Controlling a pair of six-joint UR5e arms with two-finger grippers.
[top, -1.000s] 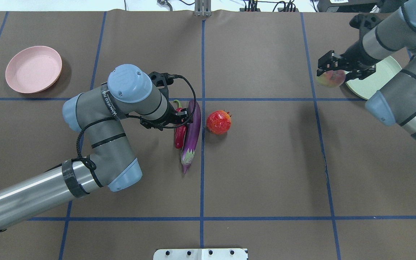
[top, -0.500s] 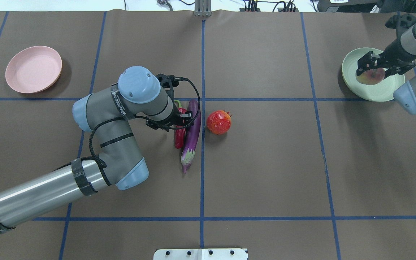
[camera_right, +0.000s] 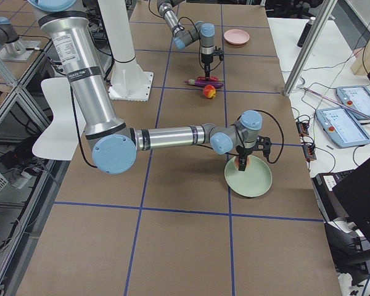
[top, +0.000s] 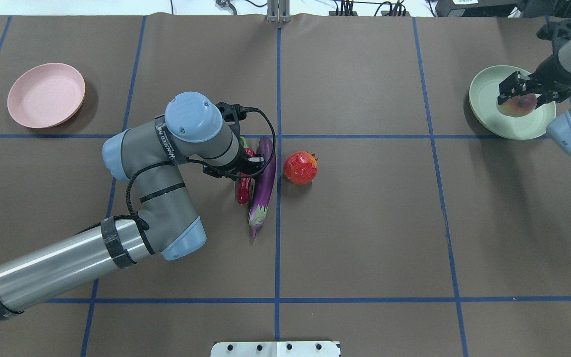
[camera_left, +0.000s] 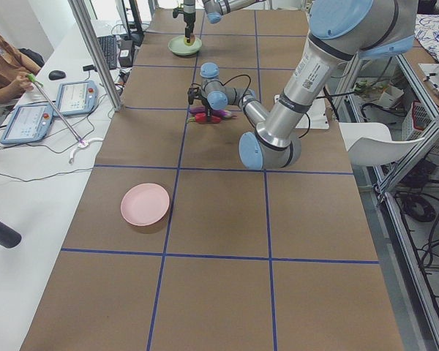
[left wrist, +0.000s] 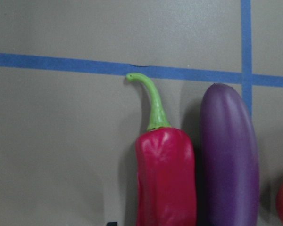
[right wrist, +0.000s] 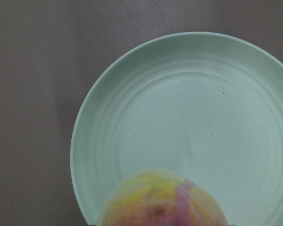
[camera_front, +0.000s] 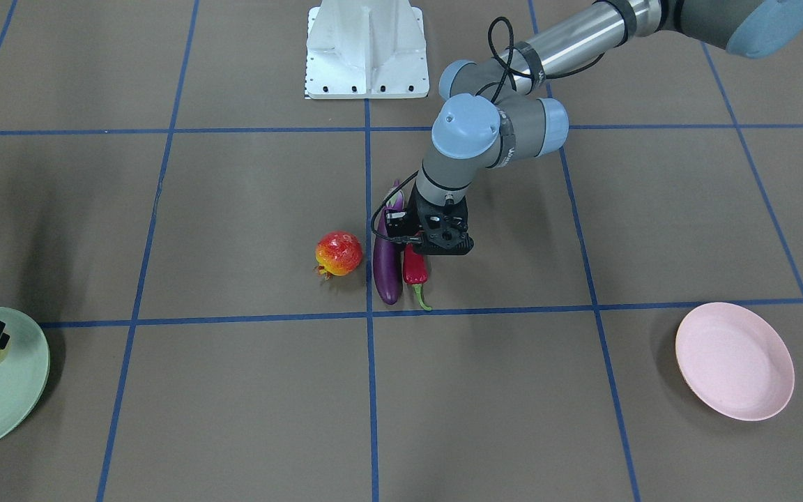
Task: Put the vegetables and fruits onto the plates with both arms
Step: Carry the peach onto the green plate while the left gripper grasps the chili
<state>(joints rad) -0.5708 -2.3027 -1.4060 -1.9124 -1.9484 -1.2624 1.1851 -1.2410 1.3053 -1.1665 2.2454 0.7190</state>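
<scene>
My left gripper [top: 246,166] is low over the red chili pepper [top: 243,191] near the table's middle and is closing on it. The chili still lies on the table, right against the purple eggplant [top: 264,186]. The left wrist view shows the chili [left wrist: 165,179] and the eggplant [left wrist: 228,155] side by side. The pomegranate [top: 300,167] sits just right of them. My right gripper [top: 518,91] is shut on the peach [top: 518,105] and holds it over the pale green plate [top: 486,99]. The right wrist view shows the peach [right wrist: 162,200] low above that plate [right wrist: 188,117]. The pink plate [top: 46,95] stands empty at the far left.
The white robot base [camera_front: 366,49] stands at the table's near edge. Blue tape lines divide the brown table cover. An operator [camera_left: 0,66] and tablets [camera_left: 73,95] are beside the table's far side.
My right gripper carried the peach from beside the green plate to over it. My left arm shifted slightly right over the chili, whose lower end turned a little left.
</scene>
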